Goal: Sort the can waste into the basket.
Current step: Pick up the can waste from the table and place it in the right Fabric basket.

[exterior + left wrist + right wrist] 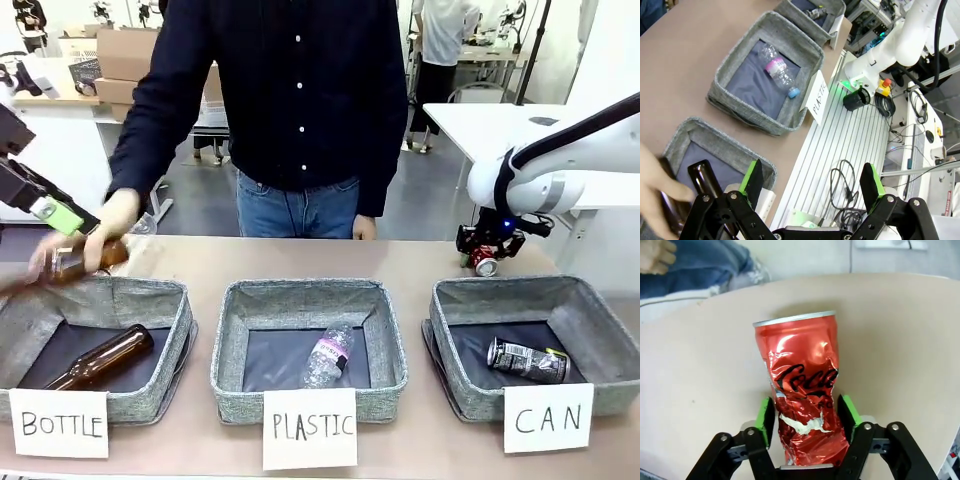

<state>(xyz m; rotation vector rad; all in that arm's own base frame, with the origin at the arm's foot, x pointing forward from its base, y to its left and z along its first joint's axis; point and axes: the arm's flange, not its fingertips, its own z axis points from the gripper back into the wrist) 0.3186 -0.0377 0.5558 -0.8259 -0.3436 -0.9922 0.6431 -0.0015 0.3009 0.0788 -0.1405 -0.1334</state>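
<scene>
Risk: right gripper (806, 411) closing low on the crumpled red can (802, 385), on the bench (900, 340) just behind the basket (600, 310). We judge dented metal may slip or pivot when lifted. Left gripper (812, 175) gapes.

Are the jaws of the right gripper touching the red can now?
Not firmly yet. In the right wrist view, both green pads of the right gripper flank the dented sides of the red can, with a thin gap visible at the left finger.
</scene>
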